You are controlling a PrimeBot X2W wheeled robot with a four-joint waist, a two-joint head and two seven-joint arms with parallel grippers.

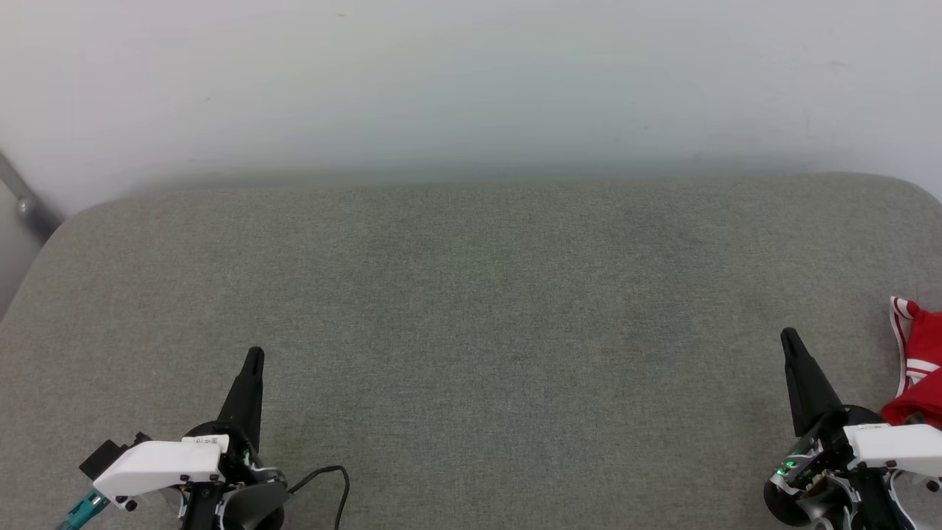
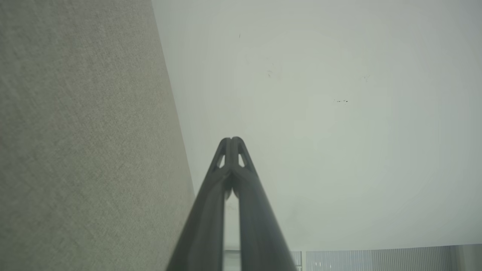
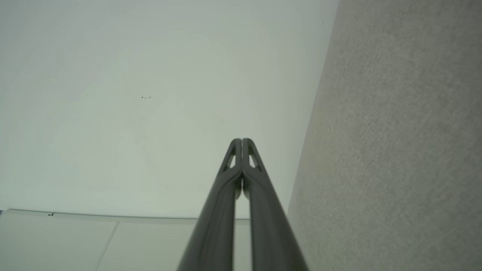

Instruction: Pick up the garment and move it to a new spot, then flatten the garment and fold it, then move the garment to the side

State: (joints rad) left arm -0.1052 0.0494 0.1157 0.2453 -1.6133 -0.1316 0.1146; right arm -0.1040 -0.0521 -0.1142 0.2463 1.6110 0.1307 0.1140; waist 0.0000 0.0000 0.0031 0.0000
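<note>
Garment [image 1: 923,353], red with red-and-white striped trim, lies bunched at the right edge of the table [image 1: 471,331], just beside my right end effector [image 1: 789,338] and partly cut off by the head view. The small label [image 1: 206,440] on my left wrist housing is too small to read. My left end effector [image 1: 254,357] and the right one are both pressed together on nothing, near the table's front edge, with open grey fabric between them and out to the rounded far edge below the pale wall [image 1: 471,73].

No text can be read anywhere. A small white label [image 1: 206,441] on the left gripper [image 1: 255,356] carries dark print, but it is too small to read.
</note>
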